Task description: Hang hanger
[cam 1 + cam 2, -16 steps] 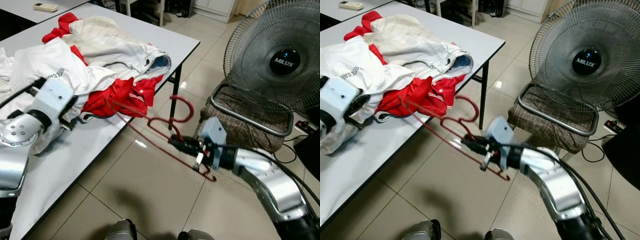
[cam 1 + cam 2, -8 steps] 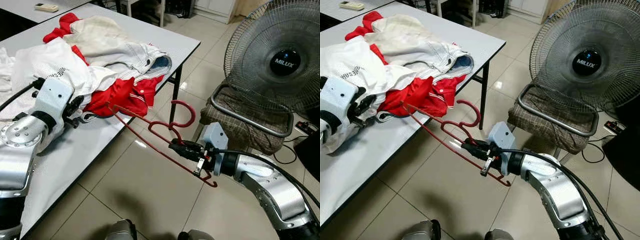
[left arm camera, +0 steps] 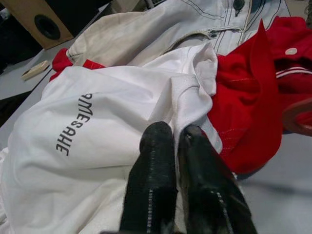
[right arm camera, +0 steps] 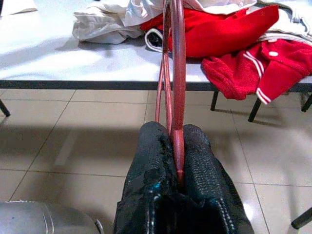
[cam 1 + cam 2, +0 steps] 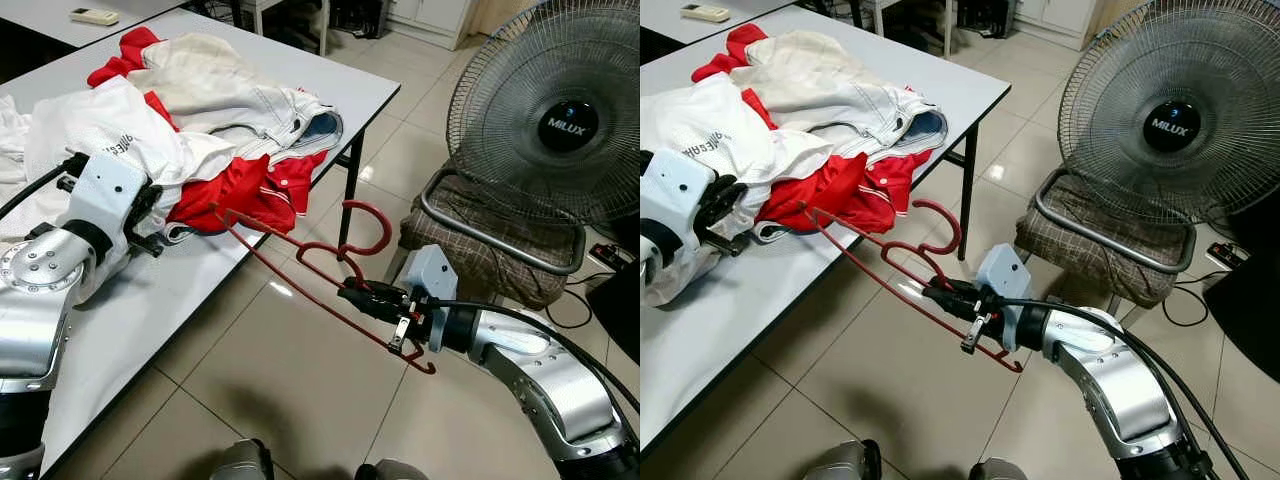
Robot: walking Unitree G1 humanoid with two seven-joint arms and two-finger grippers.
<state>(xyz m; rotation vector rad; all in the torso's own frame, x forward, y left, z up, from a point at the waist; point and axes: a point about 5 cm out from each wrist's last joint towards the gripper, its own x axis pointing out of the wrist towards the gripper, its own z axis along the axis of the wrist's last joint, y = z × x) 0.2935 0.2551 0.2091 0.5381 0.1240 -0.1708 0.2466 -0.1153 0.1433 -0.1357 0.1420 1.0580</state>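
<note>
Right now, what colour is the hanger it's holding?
Dark red; the hanger, pinched in the right gripper, shows best in the right eye view.

You see a white counter (image 5: 130, 330) on black legs over a glossy beige tiled floor (image 5: 290, 380). Right of it, a standing fan (image 5: 560, 110) fronts a checked-cushion chair (image 5: 490, 255).

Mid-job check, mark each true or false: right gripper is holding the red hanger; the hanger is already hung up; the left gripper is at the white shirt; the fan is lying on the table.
1. The right gripper is shut on the red hanger. True.
2. The hanger is already hung up. False: it is held in the air above the floor beside the table.
3. The left gripper is at the white shirt. True.
4. The fan lies on the table. False: it stands on the floor side, behind a cushioned stool.
</note>
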